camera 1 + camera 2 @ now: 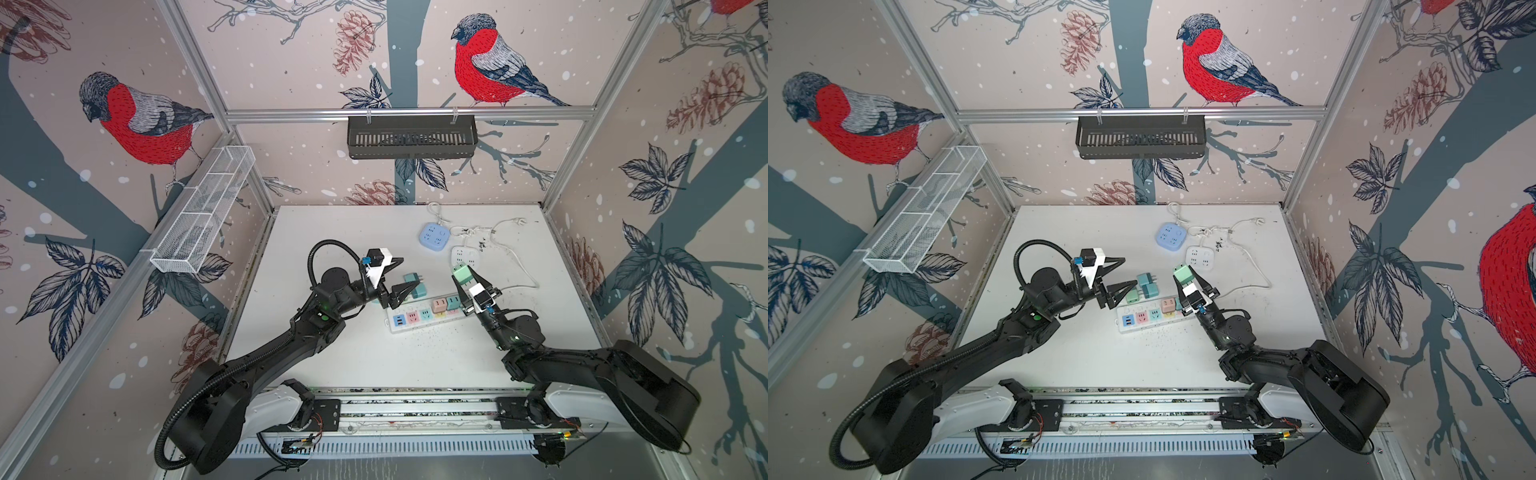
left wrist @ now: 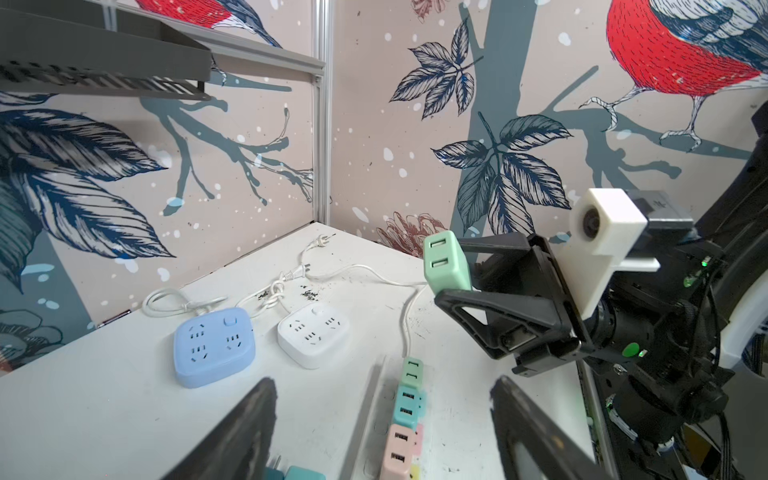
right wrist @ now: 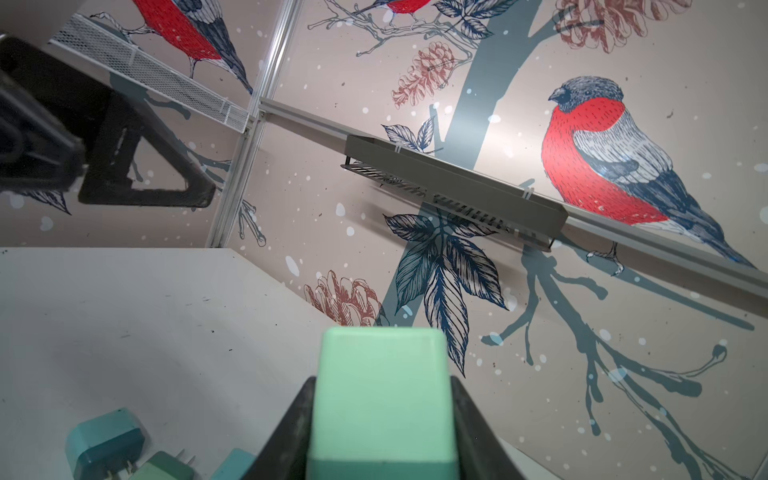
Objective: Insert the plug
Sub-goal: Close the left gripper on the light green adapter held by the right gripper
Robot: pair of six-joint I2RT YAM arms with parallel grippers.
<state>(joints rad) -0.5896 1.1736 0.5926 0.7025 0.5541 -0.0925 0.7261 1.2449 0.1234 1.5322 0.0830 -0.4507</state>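
Top view, 3 loose plugs (image 1: 1144, 279) beside power strip (image 1: 1150, 316), cords (image 1: 1204, 229) behind

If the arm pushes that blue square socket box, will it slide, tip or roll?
Probably slides: the blue socket box sits flat and low on the smooth table. Its looped white cord looks floppy, so it may trail and drag slightly.
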